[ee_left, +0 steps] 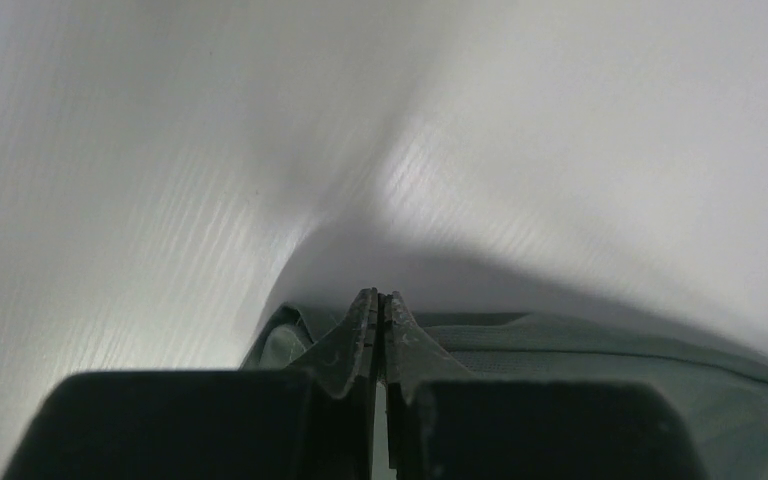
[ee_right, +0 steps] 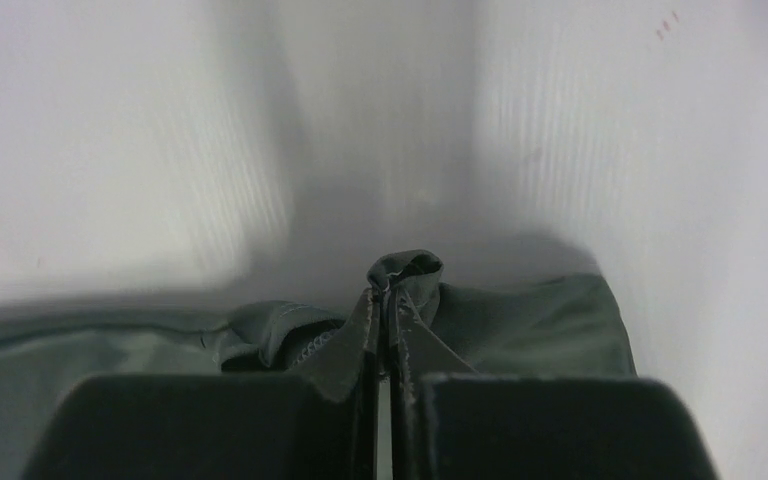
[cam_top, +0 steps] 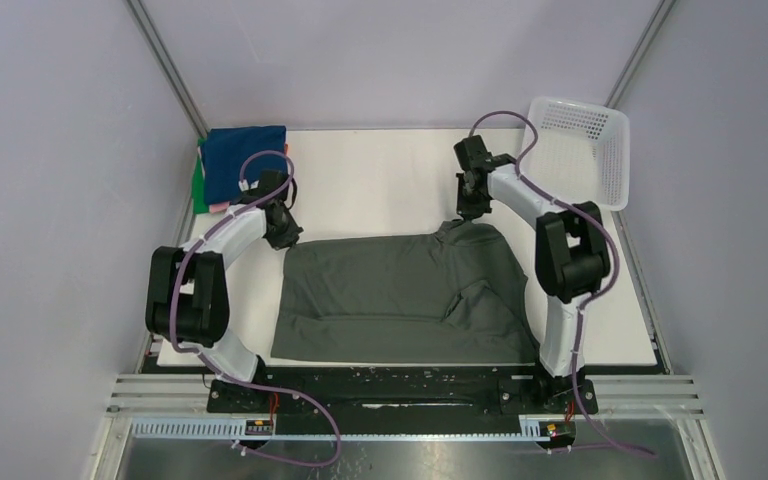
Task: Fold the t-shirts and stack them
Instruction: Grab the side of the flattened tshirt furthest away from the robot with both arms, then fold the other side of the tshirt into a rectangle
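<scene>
A dark grey-green t-shirt (cam_top: 400, 295) lies spread on the white table, with a fold on its right side. My left gripper (cam_top: 285, 232) is at the shirt's far left corner. In the left wrist view its jaws (ee_left: 380, 298) are shut, with the shirt's cloth (ee_left: 610, 350) lying on both sides of them. My right gripper (cam_top: 468, 212) is at the shirt's far edge, a little left of its far right corner. It (ee_right: 392, 285) is shut on a bunch of the shirt (ee_right: 405, 266) that pokes out past the tips. A folded stack with a navy blue shirt (cam_top: 245, 160) on top sits at the far left, with green (cam_top: 198, 185) and pink (cam_top: 218, 207) edges under it.
A white plastic mesh basket (cam_top: 580, 145) stands tilted at the far right corner. Grey walls close in the table on the left, back and right. Bare white table (cam_top: 380, 180) lies beyond the shirt.
</scene>
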